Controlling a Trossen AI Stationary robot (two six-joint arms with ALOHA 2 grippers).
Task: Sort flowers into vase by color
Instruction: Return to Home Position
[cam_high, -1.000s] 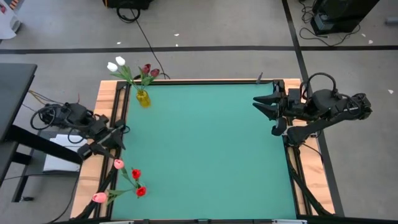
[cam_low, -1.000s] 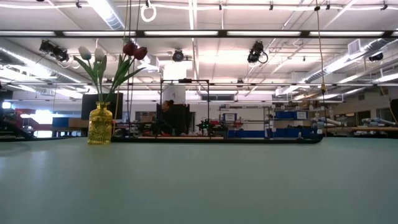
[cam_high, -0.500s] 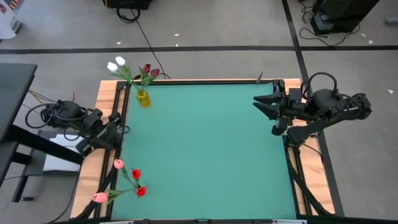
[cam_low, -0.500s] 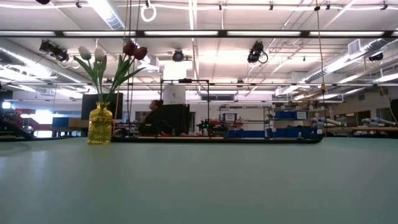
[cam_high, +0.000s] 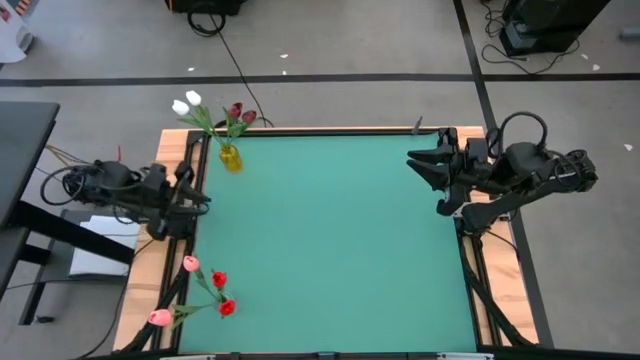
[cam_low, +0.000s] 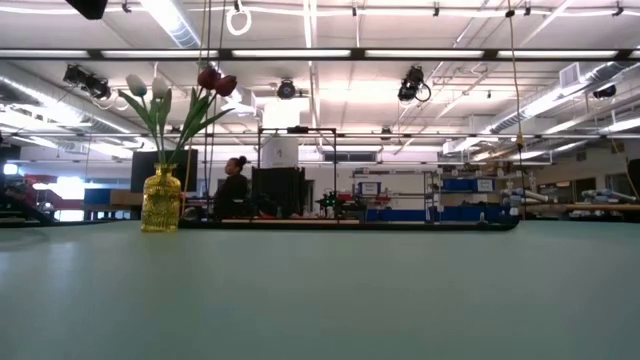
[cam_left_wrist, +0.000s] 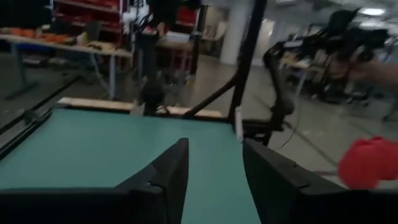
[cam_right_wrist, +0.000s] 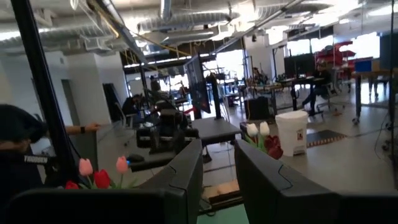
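A yellow vase stands at the table's far left corner and holds white and dark maroon flowers by their stems; the low view shows it upright. Pink and red flowers sit at the near left corner, and what holds their stems I cannot tell. My left gripper hovers at the table's left edge between the two bunches, open and empty. My right gripper hangs open and empty over the far right edge.
The green mat lies bare between the two arms. Wooden side rails run along both table edges. A blurred red flower head shows at the edge of the left wrist view. A person sits in the room behind the table.
My left gripper has swung at the table's left edge: it pointed slantwise toward the near edge and now points level across the table toward its right edge. In the room behind, the person has shifted to the left.
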